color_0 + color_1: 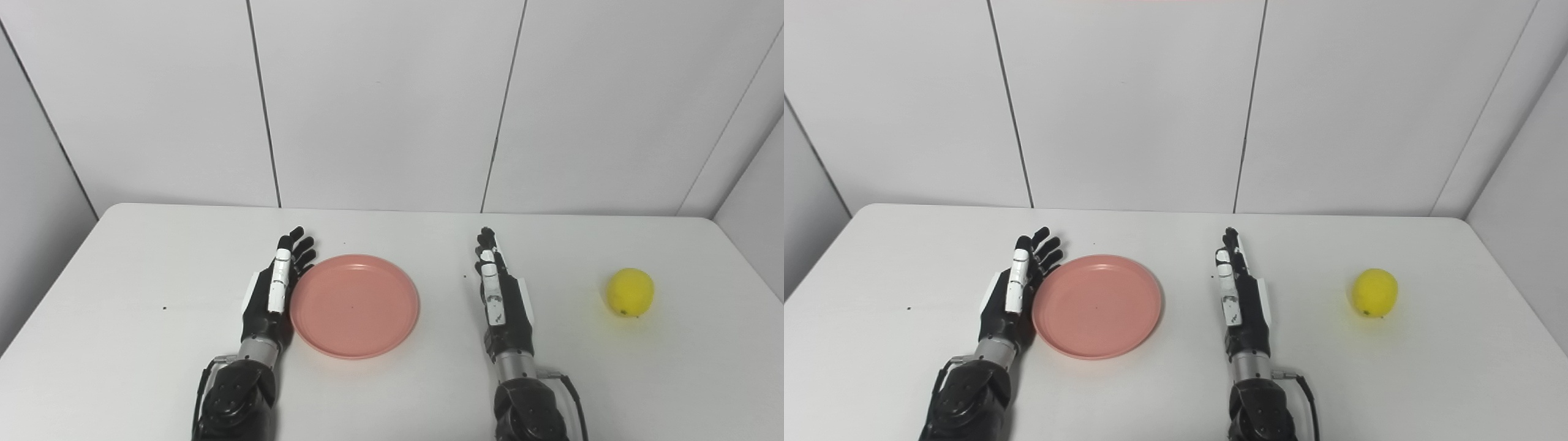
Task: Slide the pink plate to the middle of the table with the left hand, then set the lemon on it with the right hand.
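near the middle of the white table (122, 343), a little left of centre, the pink plate (354, 305) lies flat and holds nothing. the left hand (277, 290) stands on edge just beside the plate's left rim, palm turned toward it, fingers (302, 247) stretched forward and slightly fanned, not clasped on anything. the heel of the hand looks to be touching the rim or very nearly so; contact cannot be confirmed from either eye view.

the right hand (499, 293) is posed the same way to the right of the plate, on edge, fingers straight and pointing away toward the wall (380, 104), holding nothing. bare tabletop separates it from the plate's right rim.

the lemon (629, 292) sits alone far out on the right side of the table, well apart from the right hand and near the right edge.

both forearms are cut off by the bottom of the view, so nothing above the wrists and dark cuffs shows. a thin cable (1309, 392) runs beside the right wrist. the palm faces of both hands are turned sideways and hard to make out.

open surface lies behind the plate up to the far edge, in front of it, and across the stretch between right hand and lemon. a few tiny dark specks mark the tabletop.
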Controlling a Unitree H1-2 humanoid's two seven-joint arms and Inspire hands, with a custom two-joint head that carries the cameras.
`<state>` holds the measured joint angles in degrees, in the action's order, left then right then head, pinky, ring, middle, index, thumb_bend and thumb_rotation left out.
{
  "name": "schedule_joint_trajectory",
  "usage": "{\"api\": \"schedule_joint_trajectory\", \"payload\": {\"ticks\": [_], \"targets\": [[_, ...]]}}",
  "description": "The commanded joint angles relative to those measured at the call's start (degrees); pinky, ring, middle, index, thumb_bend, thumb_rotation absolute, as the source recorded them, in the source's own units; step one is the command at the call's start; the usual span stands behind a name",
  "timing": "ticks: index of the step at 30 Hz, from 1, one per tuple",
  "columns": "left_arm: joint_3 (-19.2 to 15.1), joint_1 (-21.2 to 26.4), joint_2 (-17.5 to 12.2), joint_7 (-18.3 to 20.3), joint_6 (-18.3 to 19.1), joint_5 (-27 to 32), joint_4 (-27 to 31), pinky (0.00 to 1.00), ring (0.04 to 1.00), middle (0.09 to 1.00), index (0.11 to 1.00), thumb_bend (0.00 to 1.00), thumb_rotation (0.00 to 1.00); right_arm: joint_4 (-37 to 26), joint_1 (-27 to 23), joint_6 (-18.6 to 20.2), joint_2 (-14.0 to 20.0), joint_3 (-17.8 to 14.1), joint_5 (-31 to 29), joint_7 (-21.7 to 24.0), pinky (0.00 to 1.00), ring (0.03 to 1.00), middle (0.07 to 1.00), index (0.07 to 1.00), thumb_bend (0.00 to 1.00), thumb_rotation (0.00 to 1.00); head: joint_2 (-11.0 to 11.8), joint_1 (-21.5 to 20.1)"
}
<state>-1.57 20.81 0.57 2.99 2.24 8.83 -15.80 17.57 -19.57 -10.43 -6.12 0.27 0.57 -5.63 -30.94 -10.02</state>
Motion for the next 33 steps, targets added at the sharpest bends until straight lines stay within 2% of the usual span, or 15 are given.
{"api": "schedule_joint_trajectory", "payload": {"ticks": [1,8,17,22,27,33], "targets": [[0.2,0.1,0.4,0.1,0.0,-0.3,0.8,0.93,0.932,0.926,0.917,0.60,1.00,0.3,0.0,-1.8,-0.7,0.3,-0.2,0.4,1.00,0.993,0.972,0.967,0.67,1.00,-0.1,0.0],[1.3,-0.2,2.1,0.3,-2.8,-0.8,0.0,0.94,0.947,0.944,0.935,0.60,1.00,-0.6,0.4,-0.7,-0.6,0.6,0.2,0.2,1.00,0.989,0.965,0.959,0.70,1.00,-0.3,-0.1],[2.1,-0.6,3.1,0.7,-5.6,-1.1,-1.3,0.94,0.951,0.950,0.948,0.60,1.00,-1.4,0.9,-0.5,-0.5,1.0,0.3,0.2,1.00,0.981,0.962,0.955,0.69,1.00,-0.2,-0.2],[1.9,-1.2,4.6,-0.6,-6.6,-1.5,-1.2,0.89,0.908,0.906,0.897,0.59,1.00,-2.3,1.2,0.0,-0.4,1.2,0.2,0.4,1.00,0.989,0.965,0.960,0.69,1.00,-0.6,0.0],[2.3,-1.7,5.5,-0.5,-6.1,-1.6,-0.5,0.88,0.895,0.893,0.879,0.57,1.00,-2.8,1.2,0.7,-0.2,1.3,0.4,0.4,1.00,0.990,0.968,0.965,0.69,1.00,-0.9,0.2],[4.1,-1.8,4.5,1.7,-4.5,-1.4,0.1,0.92,0.930,0.929,0.920,0.59,1.00,-3.0,1.3,1.1,-0.1,1.3,0.2,0.5,1.00,0.989,0.963,0.962,0.71,1.00,-0.9,0.1]]}}
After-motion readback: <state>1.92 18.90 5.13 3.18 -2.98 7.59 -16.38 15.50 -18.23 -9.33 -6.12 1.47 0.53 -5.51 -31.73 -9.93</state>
